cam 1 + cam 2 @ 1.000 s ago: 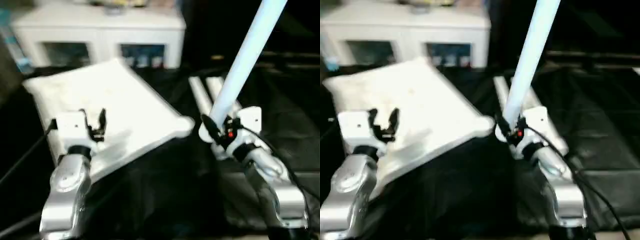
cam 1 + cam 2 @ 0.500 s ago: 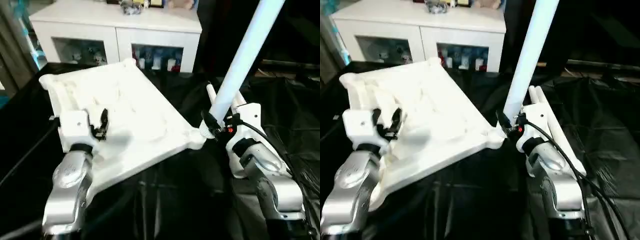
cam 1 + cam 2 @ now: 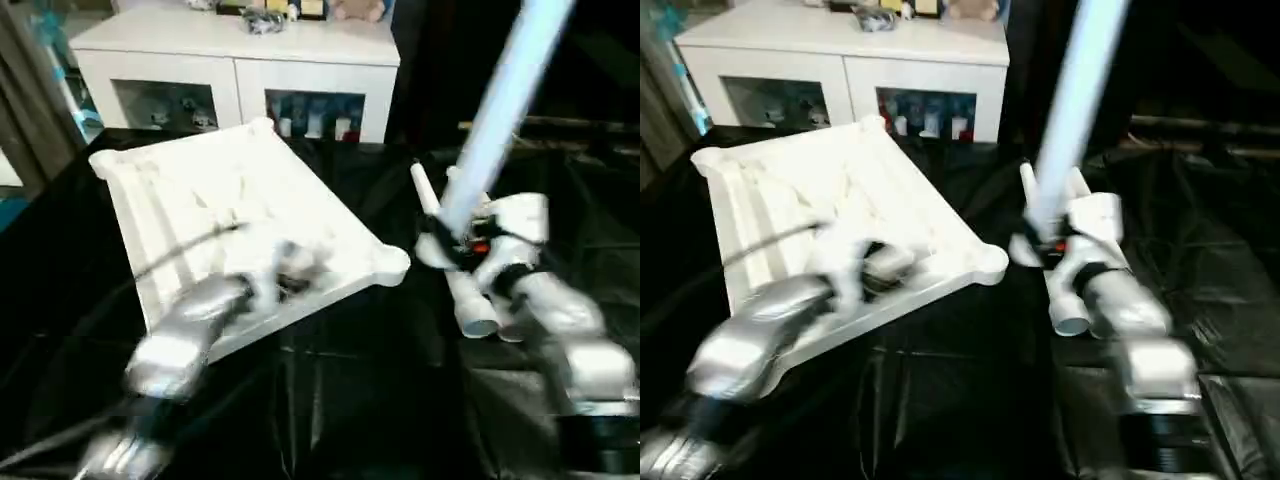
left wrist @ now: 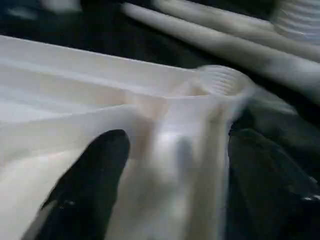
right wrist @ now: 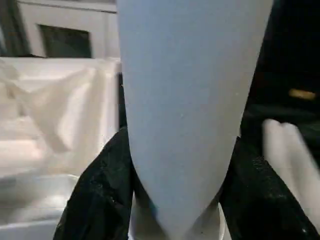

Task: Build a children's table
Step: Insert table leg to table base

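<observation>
Right gripper (image 3: 452,243): clamped on a white leg (image 3: 500,105) near its lower end; leg rises steeply, up and away from the robot. Both black fingers (image 5: 100,190) sit flat against the tube in the right wrist view.
Left gripper (image 4: 167,180): fingers spread, straddling the tabletop's near rim close to the corner socket. Touching or just over it, can't tell. Nothing held.
Tabletop (image 3: 190,200): upside down on the black sheet (image 3: 330,400), ribs up, set diagonally. Its corner socket (image 3: 390,262) points at the held leg, near but not joined.
Spare legs (image 3: 470,300): lying on the sheet under and beside the right gripper, running away from the robot.
Cabinet (image 3: 240,70): white, glass fronts, at the far end behind the tabletop.
Step, my read: seat the held leg in that corner socket.
Doing it well: left gripper pins the top by the socket so it can't slide; bring the leg's lower end over the socket, square the tube to the top, then press.
Edges: socket wall is thin, off-centre entry would likely ride the rim.
Room: open sheet in front of the tabletop; right side crowded by spare legs, so swing the leg in from above.
</observation>
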Tool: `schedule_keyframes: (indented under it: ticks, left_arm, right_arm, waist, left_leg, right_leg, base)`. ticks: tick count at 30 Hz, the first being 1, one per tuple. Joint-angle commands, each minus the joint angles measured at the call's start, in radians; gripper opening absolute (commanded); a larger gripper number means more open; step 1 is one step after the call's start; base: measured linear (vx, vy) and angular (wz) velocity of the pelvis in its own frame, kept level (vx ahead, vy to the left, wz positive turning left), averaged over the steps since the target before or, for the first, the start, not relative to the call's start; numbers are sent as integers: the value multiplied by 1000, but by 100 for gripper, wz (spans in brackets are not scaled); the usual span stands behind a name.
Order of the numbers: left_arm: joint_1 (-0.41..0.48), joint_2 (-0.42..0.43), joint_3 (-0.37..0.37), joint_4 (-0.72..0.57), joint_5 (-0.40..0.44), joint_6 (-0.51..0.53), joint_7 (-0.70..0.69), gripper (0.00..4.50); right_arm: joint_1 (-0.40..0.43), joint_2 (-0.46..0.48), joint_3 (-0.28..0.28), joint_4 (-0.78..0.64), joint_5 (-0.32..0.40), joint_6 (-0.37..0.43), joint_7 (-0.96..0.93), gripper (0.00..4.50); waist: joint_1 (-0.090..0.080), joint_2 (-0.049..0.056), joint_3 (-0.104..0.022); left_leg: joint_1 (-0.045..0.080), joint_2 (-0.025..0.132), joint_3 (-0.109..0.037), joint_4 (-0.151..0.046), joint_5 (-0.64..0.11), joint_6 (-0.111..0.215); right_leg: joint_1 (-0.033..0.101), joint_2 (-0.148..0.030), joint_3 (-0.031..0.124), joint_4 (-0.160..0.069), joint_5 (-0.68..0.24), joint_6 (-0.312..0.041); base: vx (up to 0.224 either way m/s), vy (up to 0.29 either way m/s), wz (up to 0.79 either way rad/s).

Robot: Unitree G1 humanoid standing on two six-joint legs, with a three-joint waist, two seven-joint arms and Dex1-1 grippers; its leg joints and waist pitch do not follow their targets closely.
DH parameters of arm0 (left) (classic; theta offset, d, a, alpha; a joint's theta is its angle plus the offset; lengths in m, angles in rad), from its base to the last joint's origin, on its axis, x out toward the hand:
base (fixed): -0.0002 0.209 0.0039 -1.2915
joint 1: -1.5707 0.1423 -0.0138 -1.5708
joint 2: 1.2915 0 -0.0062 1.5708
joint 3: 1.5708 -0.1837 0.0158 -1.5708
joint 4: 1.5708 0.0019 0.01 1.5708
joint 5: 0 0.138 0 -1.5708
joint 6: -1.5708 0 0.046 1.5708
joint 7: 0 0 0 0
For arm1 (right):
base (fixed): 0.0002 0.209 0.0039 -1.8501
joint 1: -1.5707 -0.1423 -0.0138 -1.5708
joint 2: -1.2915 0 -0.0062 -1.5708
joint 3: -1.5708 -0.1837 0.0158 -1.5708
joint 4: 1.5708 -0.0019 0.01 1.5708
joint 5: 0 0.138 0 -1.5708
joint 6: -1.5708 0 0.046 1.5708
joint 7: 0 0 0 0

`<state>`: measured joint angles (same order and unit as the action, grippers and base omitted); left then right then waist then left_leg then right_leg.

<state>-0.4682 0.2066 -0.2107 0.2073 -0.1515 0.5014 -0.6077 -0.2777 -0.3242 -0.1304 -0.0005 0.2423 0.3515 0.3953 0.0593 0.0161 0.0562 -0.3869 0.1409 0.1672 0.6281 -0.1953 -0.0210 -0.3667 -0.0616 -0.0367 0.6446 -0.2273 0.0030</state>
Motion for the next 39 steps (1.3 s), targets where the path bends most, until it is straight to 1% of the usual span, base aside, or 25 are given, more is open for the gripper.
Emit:
schedule_keyframes:
  ticks: [1, 2, 3, 4, 5, 6, 7, 8, 10, 11, 13, 14, 19, 20, 21, 22, 23, 25, 27, 29, 32, 34, 37, 38, 39]
  left_arm:
    - [-52, -20, -24, 29, 8, 38, -23, 375]
    - [-91, -39, -39, 77, 20, 29, -28, 375]
    - [-103, -43, -46, 94, 25, 35, -28, 375]
    - [-120, -46, -60, 119, 30, 34, -36, 375]
    - [-128, -48, -66, 130, 31, 37, -40, 358]
    - [-140, -51, -77, 145, 33, 49, -43, 346]
    - [-144, -52, -82, 150, 33, 56, -45, 346]
    - [-161, -53, -97, 174, 41, 86, -48, 346]
    - [-173, -54, -101, 194, 47, 99, -54, 326]
    - [-184, -56, -99, 215, 52, 107, -56, 314]
    - [-195, -54, -101, 233, 59, 117, -58, 303]
    - [-201, -52, -100, 244, 65, 118, -52, 300]
    - [-213, -35, -116, 266, 92, 120, -38, 261]
    - [-209, -29, -115, 262, 90, 123, -41, 257]
    - [-206, -24, -112, 260, 86, 130, -46, 248]
    - [-205, -22, -109, 258, 84, 134, -50, 225]
    - [-202, -19, -106, 256, 82, 137, -56, 225]
    - [-200, -16, -104, 254, 82, 138, -66, 213]
    - [-200, -14, -105, 254, 85, 137, -73, 180]
    - [-200, -15, -106, 257, 85, 138, -81, 177]
    - [-198, -17, -106, 252, 76, 142, -91, 139]
    - [-196, -18, -106, 249, 73, 144, -92, 132]
    - [-189, -17, -103, 246, 71, 141, -98, 95]
    - [-182, -15, -103, 244, 69, 138, -105, 87]
    - [-182, -15, -102, 244, 69, 138, -106, 74]
  right_arm:
    - [5, -22, -34, -32, 10, 19, 13, 191]
    - [19, -37, -42, -44, 14, 24, 22, 191]
    - [23, -41, -43, -48, 13, 25, 23, 191]
    - [29, -47, -44, -53, 16, 28, 25, 191]
    - [32, -50, -43, -57, 17, 30, 25, 191]
    - [38, -55, -41, -62, 17, 31, 26, 191]
    - [41, -57, -40, -64, 16, 31, 27, 191]
    - [46, -60, -36, -71, 15, 32, 24, 191]
    - [48, -61, -35, -76, 16, 35, 23, 191]
    - [50, -60, -35, -82, 16, 40, 23, 191]
    - [53, -59, -35, -89, 15, 43, 23, 191]
    - [56, -59, -34, -92, 14, 44, 23, 191]
    - [69, -59, -26, -96, 11, 42, 29, 191]
    - [73, -57, -22, -99, 9, 41, 28, 191]
    - [77, -54, -19, -103, 8, 41, 27, 191]
    - [79, -52, -17, -106, 7, 42, 25, 191]
    - [81, -50, -16, -110, 7, 44, 24, 191]
    - [83, -49, -15, -114, 6, 47, 23, 191]
    - [84, -48, -13, -115, 4, 47, 23, 191]
    - [77, -50, -10, -109, 1, 45, 26, 191]
    - [71, -51, -7, -103, 2, 44, 25, 191]
    - [71, -50, -6, -101, 1, 42, 24, 191]
    - [74, -40, -2, -102, 9, 42, 25, 191]
    - [74, -32, 0, -106, 20, 48, 30, 190]
    - [74, -32, 0, -106, 20, 48, 31, 190]
  waist:
    - [-1, 2, -64]
    - [-1, 9, -66]
    - [-2, 4, -65]
    - [-5, 2, -69]
    - [-6, 10, -72]
    - [-11, 10, -74]
    - [-13, 8, -75]
    - [-19, 17, -76]
    - [-19, 20, -75]
    - [-19, 28, -72]
    - [-19, 29, -68]
    - [-18, 33, -66]
    - [-20, 34, -64]
    - [-16, 43, -65]
    - [-18, 38, -65]
    - [-18, 37, -66]
    - [-17, 42, -66]
    - [-17, 38, -67]
    - [-17, 39, -64]
    - [-17, 39, -63]
    - [-17, 40, -61]
    - [-18, 40, -60]
    - [-18, 40, -59]
    - [-19, 35, -59]
    - [-18, 38, -59]
  left_leg:
    - [20, 78, -34, -89, -194, -13]
    - [17, 78, -34, -88, -170, -2]
    - [15, 75, -31, -86, -151, 11]
    - [10, 74, -32, -82, -118, 34]
    - [9, 75, -33, -79, -86, 58]
    - [7, 75, -32, -78, -71, 79]
    - [7, 75, -32, -77, -69, 88]
    - [9, 73, -30, -72, -69, 109]
    - [10, 74, -29, -72, -74, 116]
    - [12, 74, -28, -72, -92, 114]
    - [16, 78, -29, -77, -129, 100]
    - [17, 79, -30, -80, -145, 92]
    - [16, 82, -31, -86, -177, 69]
    - [17, 82, -33, -86, -178, 65]
    - [15, 81, -32, -87, -180, 64]
    - [15, 81, -33, -86, -175, 65]
    - [14, 81, -34, -87, -168, 67]
    - [14, 80, -32, -85, -161, 72]
    - [12, 81, -32, -86, -161, 77]
    - [14, 82, -32, -87, -172, 74]
    - [15, 83, -33, -90, -194, 65]
    - [15, 83, -33, -92, -200, 60]
    - [14, 83, -34, -93, -206, 58]
    - [14, 83, -33, -93, -206, 58]
    - [13, 83, -33, -94, -201, 59]
  right_leg:
    - [31, -91, 53, -91, -88, -215]
    - [33, -93, 52, -89, -58, -224]
    - [34, -89, 51, -92, -37, -224]
    - [41, -90, 49, -86, 15, -237]
    - [45, -92, 47, -82, 56, -247]
    - [48, -91, 45, -82, 82, -255]
    - [49, -91, 43, -80, 90, -262]
    - [46, -90, 42, -83, 80, -277]
    - [45, -90, 42, -87, 57, -283]
    - [41, -88, 41, -92, 17, -283]
    - [39, -86, 40, -97, -45, -281]
    - [38, -87, 40, -99, -74, -278]
    - [37, -89, 42, -103, -109, -267]
    - [36, -91, 42, -101, -107, -268]
    - [37, -90, 43, -103, -100, -266]
    - [38, -91, 43, -101, -91, -267]
    - [37, -91, 43, -99, -78, -269]
    - [38, -91, 42, -99, -68, -273]
    - [37, -92, 43, -101, -81, -274]
    - [36, -92, 43, -103, -97, -272]
    - [33, -93, 43, -106, -140, -264]
    - [32, -92, 44, -106, -143, -262]
    - [32, -93, 44, -107, -153, -259]
    - [32, -94, 44, -108, -158, -257]
    - [31, -94, 45, -108, -155, -256]
  base:
    - [0, 0, 0]
    - [0, 0, 0]
    - [0, 0, 0]
    - [0, 0, 0]
    - [0, 0, 0]
    - [0, 0, 0]
    - [0, 0, 0]
    - [0, 0, 0]
    - [0, 0, 0]
    - [0, 0, 0]
    - [0, 0, 0]
    - [0, 0, 0]
    - [0, 0, 0]
    - [0, 0, 0]
    - [0, 0, 0]
    - [0, 0, 0]
    - [0, 0, 0]
    - [0, 0, 0]
    - [0, 0, 0]
    - [0, 0, 0]
    - [0, 0, 0]
    - [0, 0, 0]
    - [0, 0, 0]
    - [0, 0, 0]
    - [0, 0, 0]
